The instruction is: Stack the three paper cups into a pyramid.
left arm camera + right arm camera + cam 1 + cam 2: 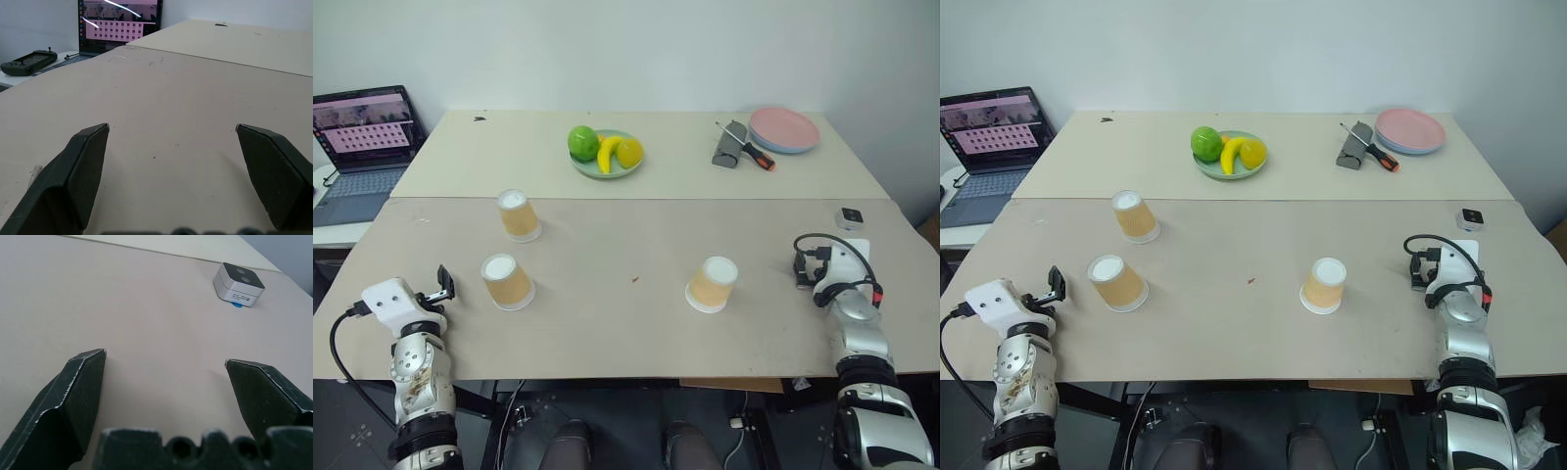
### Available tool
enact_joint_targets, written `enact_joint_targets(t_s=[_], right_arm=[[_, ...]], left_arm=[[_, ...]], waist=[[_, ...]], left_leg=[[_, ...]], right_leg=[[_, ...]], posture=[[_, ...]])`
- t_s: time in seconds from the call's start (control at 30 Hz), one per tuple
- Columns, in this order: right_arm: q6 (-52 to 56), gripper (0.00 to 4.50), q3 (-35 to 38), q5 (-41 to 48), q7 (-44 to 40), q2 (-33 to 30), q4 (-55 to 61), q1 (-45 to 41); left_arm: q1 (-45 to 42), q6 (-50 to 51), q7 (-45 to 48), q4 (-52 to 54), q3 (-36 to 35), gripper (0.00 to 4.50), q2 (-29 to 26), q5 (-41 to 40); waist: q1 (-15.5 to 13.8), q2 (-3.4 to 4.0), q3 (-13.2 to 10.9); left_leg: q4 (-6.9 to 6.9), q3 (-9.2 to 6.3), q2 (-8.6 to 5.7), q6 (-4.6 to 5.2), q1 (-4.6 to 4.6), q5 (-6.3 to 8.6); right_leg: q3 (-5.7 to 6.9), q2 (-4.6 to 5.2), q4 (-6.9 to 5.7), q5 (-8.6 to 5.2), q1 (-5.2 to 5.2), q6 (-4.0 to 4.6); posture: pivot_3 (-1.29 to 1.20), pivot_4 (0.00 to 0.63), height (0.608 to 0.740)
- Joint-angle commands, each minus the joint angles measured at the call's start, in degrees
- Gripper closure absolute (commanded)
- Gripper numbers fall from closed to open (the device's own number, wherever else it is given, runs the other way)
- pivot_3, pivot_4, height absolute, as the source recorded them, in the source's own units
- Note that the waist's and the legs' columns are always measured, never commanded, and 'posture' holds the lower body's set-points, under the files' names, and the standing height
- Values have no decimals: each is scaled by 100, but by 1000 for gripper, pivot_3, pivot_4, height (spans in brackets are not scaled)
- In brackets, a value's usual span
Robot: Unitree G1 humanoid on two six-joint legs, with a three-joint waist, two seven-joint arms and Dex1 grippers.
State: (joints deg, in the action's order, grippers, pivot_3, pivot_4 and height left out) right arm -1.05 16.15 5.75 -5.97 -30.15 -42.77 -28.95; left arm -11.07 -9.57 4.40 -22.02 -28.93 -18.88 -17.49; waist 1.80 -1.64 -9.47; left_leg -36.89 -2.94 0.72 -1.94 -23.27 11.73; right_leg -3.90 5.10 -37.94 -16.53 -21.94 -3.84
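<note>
Three paper cups stand upside down on the near worktop (626, 333), each with its white base on top. None sits on another, so there is no pyramid yet. One cup (519, 214) is on the left side, further back. A second cup (506, 281) is near it, closer to the robot. The third cup (712, 284) stands well apart from those two, over toward the right.

The left tool (171, 142) is by the left edge of the worktop, with the second cup the nearest to it. Its two black fingers (80, 169) are spread wide and hold nothing. The right tool (164, 367) is by the right edge, also wide open with nothing in it. Just ahead of it lies a small grey box (238, 281) with a black top; it could be a little camera, but it is hard to tell.

On the far worktop there is a green plate (605, 167) with a green apple (582, 142), a banana (608, 151) and a yellow fruit (629, 152). Further right are a pink plate (784, 129) and a screwdriver (751, 152) lying on a grey thing. An open laptop (362, 147) sits off to the left.
</note>
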Motion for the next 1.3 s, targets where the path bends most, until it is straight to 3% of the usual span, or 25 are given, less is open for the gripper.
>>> enact_joint_targets(t_s=[0.03,0.13,0.23,0.33,0.57,0.87,1.3], right_arm=[[41,0,205,167,-68,-144,18,-145],[587,0,436,863,-1009,-442,736,-503],[1152,0,382,1270,-1763,-683,1402,-620],[2365,0,-49,2190,-3316,-1209,3063,-668],[3966,0,-775,3912,-5382,-1952,5894,-179],[4092,0,-1417,3743,-5488,-1742,6333,-320],[4210,0,-1448,3931,-5448,-1619,6800,-293]], left_arm=[[-53,123,233,295,-67,66,-243,-183],[198,719,1170,1350,-46,66,-724,-841],[373,1262,1522,1994,-81,66,-1057,-1205],[694,2162,2147,3115,-22,66,-1598,-1924],[1502,3218,3152,4378,-55,66,-2202,-2804],[1928,3385,3378,4662,-79,66,-2348,-2540],[1990,3173,3872,4114,134,66,-2472,-1784]], waist=[[3,0,0],[63,-1,-8],[75,16,-18],[110,28,-19],[85,28,-20],[48,21,-22],[44,17,-25]], left_leg=[[0,0,0,0,0,0],[0,0,1,0,-8,0],[2,-1,3,0,-29,0],[10,0,7,0,-23,0],[14,-3,21,1,-13,2],[10,-2,19,1,-19,1],[11,-2,19,1,-22,2]], right_leg=[[0,0,0,0,0,0],[0,-2,-3,0,-8,0],[0,-2,-3,0,-29,0],[-1,-5,0,0,-27,0],[0,-17,8,-2,-16,0],[1,-15,15,-1,-23,2],[1,-15,18,-1,-25,2]], posture=[[0,150,740],[0,150,740],[0,150,740],[0,150,740],[0,150,740],[0,150,740],[0,150,740]])
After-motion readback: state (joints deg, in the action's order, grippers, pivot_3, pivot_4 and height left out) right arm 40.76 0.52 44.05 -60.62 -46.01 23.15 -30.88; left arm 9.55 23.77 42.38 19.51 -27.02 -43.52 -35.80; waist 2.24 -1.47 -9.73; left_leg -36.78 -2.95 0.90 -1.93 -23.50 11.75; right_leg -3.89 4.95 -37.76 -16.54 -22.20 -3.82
